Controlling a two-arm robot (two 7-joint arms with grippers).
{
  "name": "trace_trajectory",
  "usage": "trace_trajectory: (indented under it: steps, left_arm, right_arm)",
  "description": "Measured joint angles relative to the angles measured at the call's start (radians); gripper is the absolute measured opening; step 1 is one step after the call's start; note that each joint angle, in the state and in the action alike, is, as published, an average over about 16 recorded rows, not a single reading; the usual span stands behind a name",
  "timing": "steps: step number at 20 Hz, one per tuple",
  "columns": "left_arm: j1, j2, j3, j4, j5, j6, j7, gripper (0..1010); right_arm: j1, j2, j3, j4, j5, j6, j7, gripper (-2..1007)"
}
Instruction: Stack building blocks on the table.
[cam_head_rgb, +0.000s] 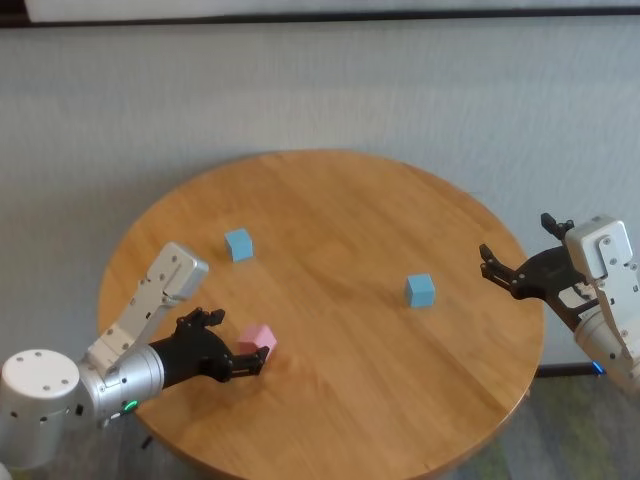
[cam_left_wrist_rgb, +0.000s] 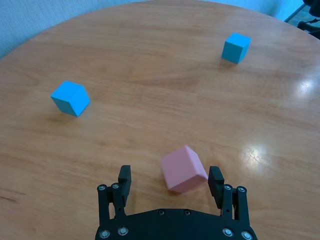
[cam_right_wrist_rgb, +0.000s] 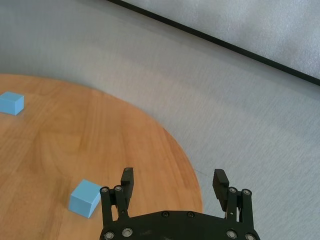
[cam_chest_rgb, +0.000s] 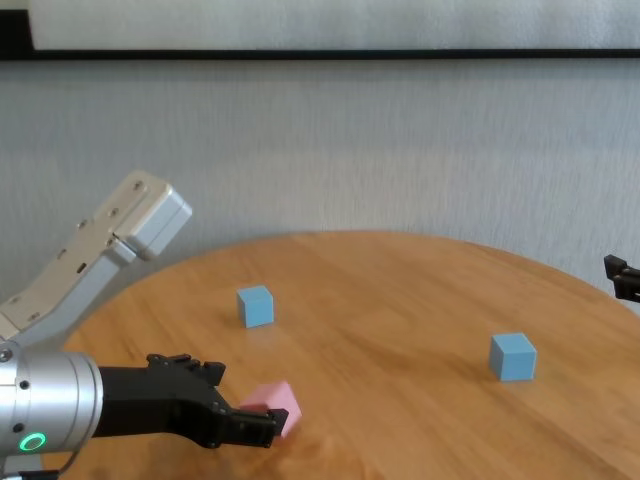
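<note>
Left pincer (cam_left_wrist_rgb: 171, 181) stands released astride the pink block (cam_left_wrist_rgb: 183, 169) on the desk (cam_head_rgb: 330, 250), evidently to grasp it for stacking; right pincer (cam_head_rgb: 520, 262) waits released off the desk's edge.

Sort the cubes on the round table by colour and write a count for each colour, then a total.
Pale pink cube: 1
Light blue cubes: 2, the left one and the right one
Total: 3 cubes, all resting apart on the table, none stacked yet.
</note>
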Motion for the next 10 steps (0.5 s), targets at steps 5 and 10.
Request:
trace_trajectory:
  steps: [5,10]
  left_arm:
    - [-0.002,-0.007,-0.004,0.006,0.010,-0.006,-0.003,1002]
    - [-0.009,-0.016,-0.003,0.016,0.020,-0.012,-0.010,1002]
  right_arm:
    - [0.000,0.000,0.000,0.000,0.000,0.000,0.000,1001]
    - [0.000,0.000,0.000,0.000,0.000,0.000,0.000,1001]
